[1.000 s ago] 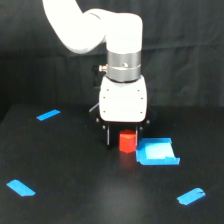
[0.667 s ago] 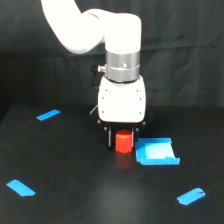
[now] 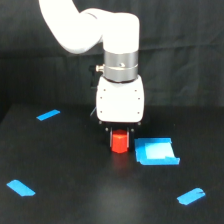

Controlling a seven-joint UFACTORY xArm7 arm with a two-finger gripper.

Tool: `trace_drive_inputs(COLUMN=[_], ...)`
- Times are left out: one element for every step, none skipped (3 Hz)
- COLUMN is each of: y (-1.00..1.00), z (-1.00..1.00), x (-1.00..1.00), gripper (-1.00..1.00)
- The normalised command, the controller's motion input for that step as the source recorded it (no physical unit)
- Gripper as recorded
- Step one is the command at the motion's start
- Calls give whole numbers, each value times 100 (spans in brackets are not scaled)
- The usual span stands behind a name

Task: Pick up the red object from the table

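The red object [image 3: 119, 142] is a small stubby red-orange block just below the white gripper body, low over the black table [image 3: 75, 165]. My gripper [image 3: 119, 134] points straight down, and its dark fingers [image 3: 108, 130] stand close on both sides of the block's top and look shut on it. I cannot tell whether the block's base touches the table. The fingertips are mostly hidden behind the block and the gripper body.
A blue square piece [image 3: 156, 152] lies right beside the red object, toward the exterior view's right. Blue tape strips lie at the back left [image 3: 48, 115], front left [image 3: 21, 188] and front right [image 3: 190, 196]. A black cloth backdrop [image 3: 190, 55] hangs behind the table.
The gripper and the red object have moved together a little toward the exterior view's left, away from the blue square piece. The blue piece and the tape strips have not moved.
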Motion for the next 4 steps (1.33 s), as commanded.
trace_drive_inputs(y=[-8,-7,-7,-5], z=[8,13,13,28], x=[-8,-8,-7,-6], gripper=[-96,-97,-96,-97])
